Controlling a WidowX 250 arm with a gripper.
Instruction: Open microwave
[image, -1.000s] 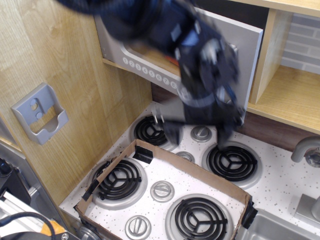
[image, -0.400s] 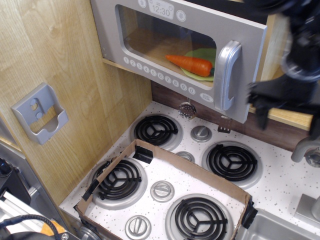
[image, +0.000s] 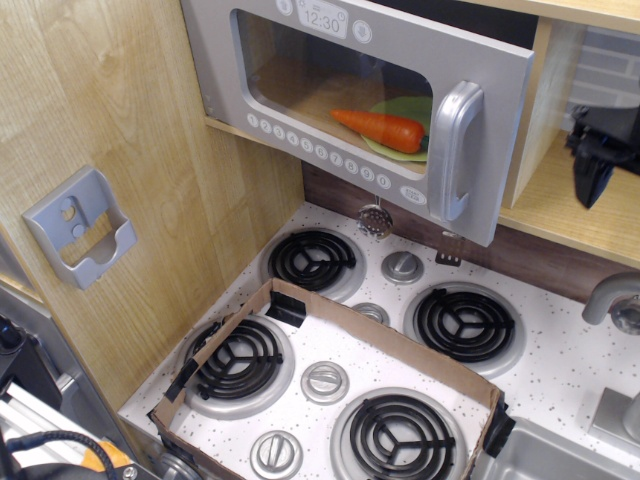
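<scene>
The silver-grey microwave (image: 300, 70) sits high in the wooden cabinet. Its wide door has a clear window, a row of small white buttons (image: 320, 155) and a chunky vertical silver handle (image: 455, 150) on the right. The handle side of the door stands a little out from the cabinet, and a dark gap shows behind its top right edge. Inside, an orange carrot (image: 380, 127) lies on a green plate (image: 410, 120). My black gripper (image: 600, 165) is at the right edge of the view, to the right of the handle and apart from it. Its fingers are mostly cut off.
Below is the white speckled stovetop (image: 570, 370) with black coil burners (image: 465, 325) and a cardboard frame (image: 400, 345) lying on it. A grey holder (image: 80, 225) hangs on the left wooden wall. A wooden shelf (image: 560, 195), a faucet (image: 612, 295) and a sink (image: 560, 455) are at the right.
My arm has swung from in front of the microwave door to the far right edge. The door, handle and carrot are now in plain view.
</scene>
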